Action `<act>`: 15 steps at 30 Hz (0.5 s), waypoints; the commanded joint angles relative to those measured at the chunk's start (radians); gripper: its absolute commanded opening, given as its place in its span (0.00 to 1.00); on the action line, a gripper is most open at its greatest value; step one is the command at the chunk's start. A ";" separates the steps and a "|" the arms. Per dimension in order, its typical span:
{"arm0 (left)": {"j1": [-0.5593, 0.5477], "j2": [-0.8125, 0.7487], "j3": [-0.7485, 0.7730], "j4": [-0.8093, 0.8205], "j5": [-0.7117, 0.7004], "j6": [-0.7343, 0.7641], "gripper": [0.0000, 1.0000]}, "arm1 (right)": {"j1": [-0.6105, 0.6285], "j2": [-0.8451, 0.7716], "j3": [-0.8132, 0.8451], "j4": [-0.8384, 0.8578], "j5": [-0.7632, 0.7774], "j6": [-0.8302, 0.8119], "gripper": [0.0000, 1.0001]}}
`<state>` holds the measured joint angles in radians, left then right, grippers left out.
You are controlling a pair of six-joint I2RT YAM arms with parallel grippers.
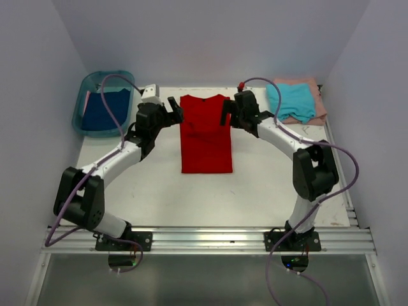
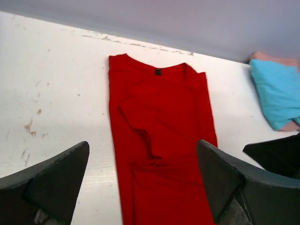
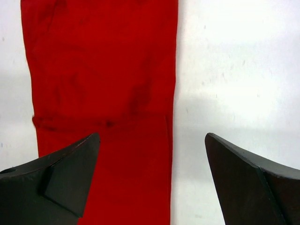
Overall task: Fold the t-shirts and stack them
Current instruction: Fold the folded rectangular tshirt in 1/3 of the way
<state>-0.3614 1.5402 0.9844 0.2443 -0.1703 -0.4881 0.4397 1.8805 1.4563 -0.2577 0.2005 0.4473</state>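
A bright red t-shirt (image 1: pixel 205 134) lies flat in the table's middle as a long strip, sleeves folded in, collar at the far end. It also shows in the left wrist view (image 2: pixel 161 140) and the right wrist view (image 3: pixel 103 93). My left gripper (image 1: pixel 174 108) is open and empty at the shirt's upper left edge. My right gripper (image 1: pixel 226 111) is open and empty at its upper right edge. A folded teal t-shirt (image 1: pixel 291 101) lies on a pale pink one (image 1: pixel 317 102) at the far right. A dark blue t-shirt (image 1: pixel 105 109) lies in the tub.
A teal plastic tub (image 1: pixel 83 102) stands at the far left corner. White walls close the table on three sides. A metal rail (image 1: pixel 204 239) with both arm bases runs along the near edge.
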 commanded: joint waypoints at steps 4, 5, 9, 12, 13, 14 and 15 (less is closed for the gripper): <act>-0.005 -0.145 -0.180 -0.017 0.158 -0.039 1.00 | 0.014 -0.273 -0.249 0.046 -0.091 0.001 0.99; -0.005 -0.164 -0.205 -0.052 0.205 -0.046 1.00 | 0.014 -0.323 -0.301 0.028 -0.108 0.004 0.99; -0.005 -0.265 -0.331 -0.106 0.299 -0.069 1.00 | 0.014 -0.421 -0.431 0.008 -0.196 0.024 0.99; -0.005 -0.295 -0.391 -0.129 0.342 -0.064 1.00 | 0.014 -0.469 -0.534 0.046 -0.269 0.060 0.99; -0.005 -0.304 -0.407 -0.134 0.354 -0.063 1.00 | 0.014 -0.477 -0.554 0.055 -0.291 0.068 0.99; -0.005 -0.304 -0.415 -0.129 0.392 -0.063 1.00 | 0.014 -0.484 -0.597 0.081 -0.315 0.079 0.99; -0.005 -0.304 -0.423 -0.125 0.414 -0.064 1.00 | 0.013 -0.492 -0.617 0.098 -0.329 0.108 0.99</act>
<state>-0.3668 1.2747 0.5777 0.1059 0.1322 -0.5396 0.4515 1.4185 0.9009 -0.2230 -0.0273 0.4938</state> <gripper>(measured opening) 0.997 0.986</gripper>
